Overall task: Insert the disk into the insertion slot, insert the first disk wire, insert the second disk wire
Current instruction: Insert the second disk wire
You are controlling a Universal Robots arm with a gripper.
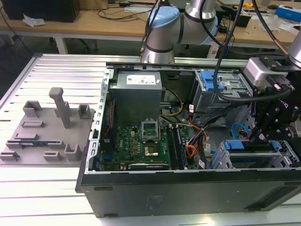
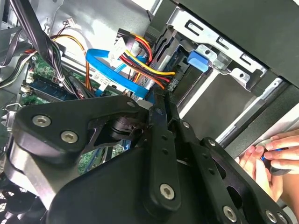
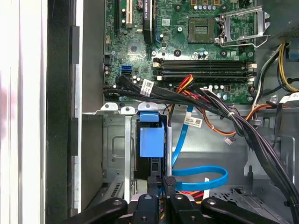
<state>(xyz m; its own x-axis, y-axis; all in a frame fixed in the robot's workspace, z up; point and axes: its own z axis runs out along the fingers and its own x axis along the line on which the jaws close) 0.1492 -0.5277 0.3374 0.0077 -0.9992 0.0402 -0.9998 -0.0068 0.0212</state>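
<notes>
- Since it sat inside the grey perforated sheet-metal drive cage [image 3: 114, 140], the silver-grey hard drive in its bright blue plastic carrier [image 3: 152, 140] looked rigid, weighty and shock-sensitive, so the carrier's sides seemed the safest hold.
- The black gripper [image 3: 162, 186] pointed at the carrier, close by; I could not tell its grip.
- The glossy light-blue flat cable [image 3: 201, 176] looked limp and was probably best held at the plug.

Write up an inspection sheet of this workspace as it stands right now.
Surface: ribbed aluminium table; open computer case lying on it.
Job's things: disk, blue carrier bracket showing, standing in the insertion slot; second disk wire looping loose beside it; first disk wire bundled near the cage.
Clutter: grey fixture blocks at the exterior view's left.
Grippers: gripper just at the disk's end; fingers close together.
Cables: black harness across the motherboard.
Surroundings: a person's hand by the case; wooden bench behind.
</notes>
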